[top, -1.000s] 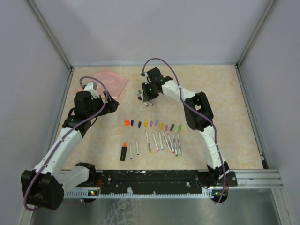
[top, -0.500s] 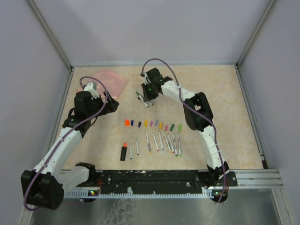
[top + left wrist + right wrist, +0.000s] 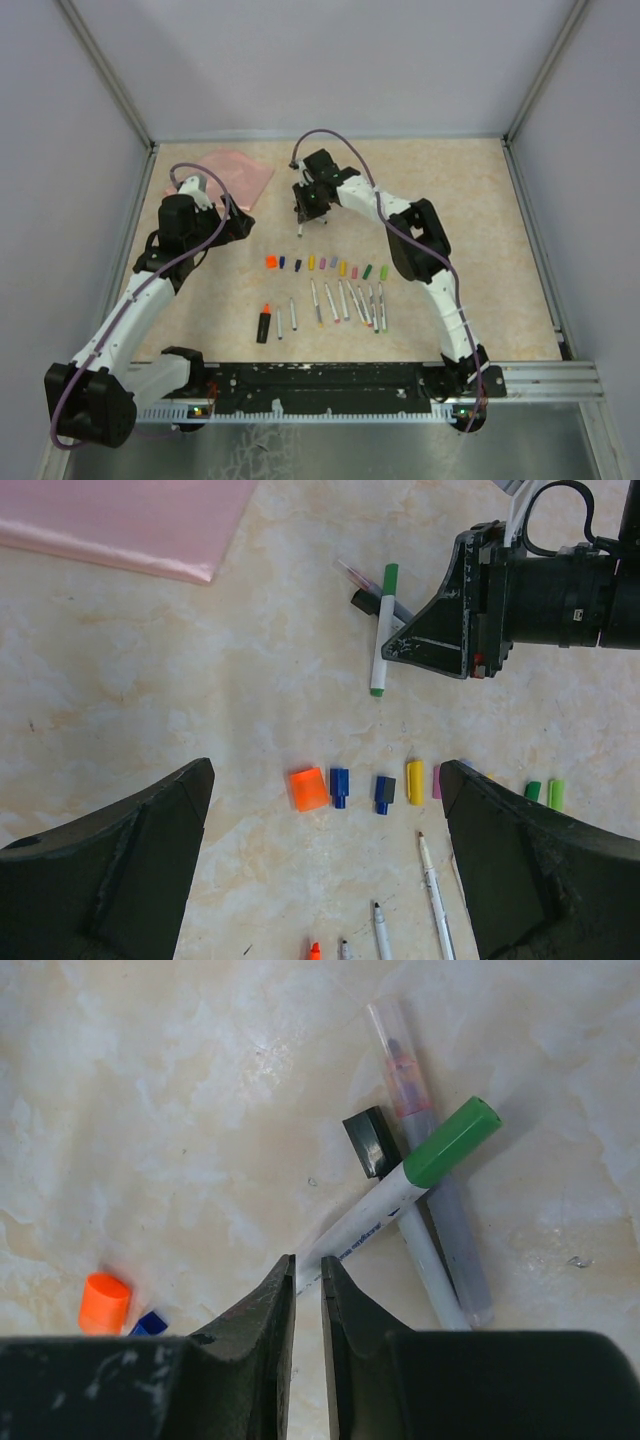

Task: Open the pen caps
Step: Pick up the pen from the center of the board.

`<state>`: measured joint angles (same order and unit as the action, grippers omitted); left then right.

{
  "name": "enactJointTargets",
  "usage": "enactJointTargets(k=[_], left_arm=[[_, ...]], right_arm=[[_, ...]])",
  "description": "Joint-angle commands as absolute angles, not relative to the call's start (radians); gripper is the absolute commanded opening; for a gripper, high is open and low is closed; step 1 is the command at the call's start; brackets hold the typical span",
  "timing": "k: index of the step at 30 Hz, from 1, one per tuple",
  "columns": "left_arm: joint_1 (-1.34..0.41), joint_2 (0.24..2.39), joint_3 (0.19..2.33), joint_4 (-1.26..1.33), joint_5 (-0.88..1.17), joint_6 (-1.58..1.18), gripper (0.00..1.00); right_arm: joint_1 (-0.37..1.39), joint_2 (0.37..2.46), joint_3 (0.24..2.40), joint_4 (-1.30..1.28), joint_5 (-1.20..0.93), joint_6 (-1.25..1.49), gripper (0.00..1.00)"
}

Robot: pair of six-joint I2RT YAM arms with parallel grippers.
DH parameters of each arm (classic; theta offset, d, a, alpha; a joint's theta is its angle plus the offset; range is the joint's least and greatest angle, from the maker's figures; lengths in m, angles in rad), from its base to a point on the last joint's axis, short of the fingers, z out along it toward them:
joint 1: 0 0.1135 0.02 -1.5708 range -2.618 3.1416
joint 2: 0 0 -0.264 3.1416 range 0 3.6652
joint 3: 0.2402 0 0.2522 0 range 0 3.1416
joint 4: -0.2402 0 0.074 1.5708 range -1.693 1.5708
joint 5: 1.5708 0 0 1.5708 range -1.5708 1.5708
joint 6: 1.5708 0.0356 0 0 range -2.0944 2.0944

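Note:
Several loose pen caps lie in a row mid-table; the left wrist view shows an orange cap, blue caps and a yellow one. Behind the row, a white pen with a green cap crosses two other capped pens. My right gripper is shut on that pen's white barrel. My left gripper hangs wide open above the cap row, holding nothing.
A flat pink pouch lies at the back left. Several uncapped pens lie in front of the caps. A black highlighter with an orange tip lies left of them. Frame walls enclose the table.
My right gripper has shifted a little left and taken the green-capped pen's barrel between its fingers; the pen now points toward the cap row. The left arm has not moved.

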<state>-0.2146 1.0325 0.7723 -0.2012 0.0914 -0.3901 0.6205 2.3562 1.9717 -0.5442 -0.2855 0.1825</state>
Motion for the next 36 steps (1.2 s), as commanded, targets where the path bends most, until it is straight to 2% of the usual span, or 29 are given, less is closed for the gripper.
enactJointTargets(k=[1, 10, 20, 25, 36], left_arm=[[-0.218, 1.029, 0.782, -0.172, 0.109, -0.397, 0.99], [-0.218, 1.026, 0.78, -0.172, 0.111, -0.399, 0.99], [-0.218, 1.021, 0.771, -0.169, 0.109, -0.401, 0.99], [-0.218, 1.019, 0.765, -0.166, 0.108, -0.401, 0.99], [-0.218, 1.018, 0.765, -0.165, 0.112, -0.402, 0.99]], right_arm=[[0.632, 2.361, 2.009, -0.552, -0.271, 0.167, 0.17], [0.639, 2.37, 2.039, -0.595, -0.207, 0.173, 0.2], [0.644, 2.312, 1.975, -0.564, -0.191, 0.172, 0.21], [0.647, 2.301, 1.955, -0.563, -0.166, 0.184, 0.27], [0.67, 2.353, 2.004, -0.608, -0.08, 0.172, 0.26]])
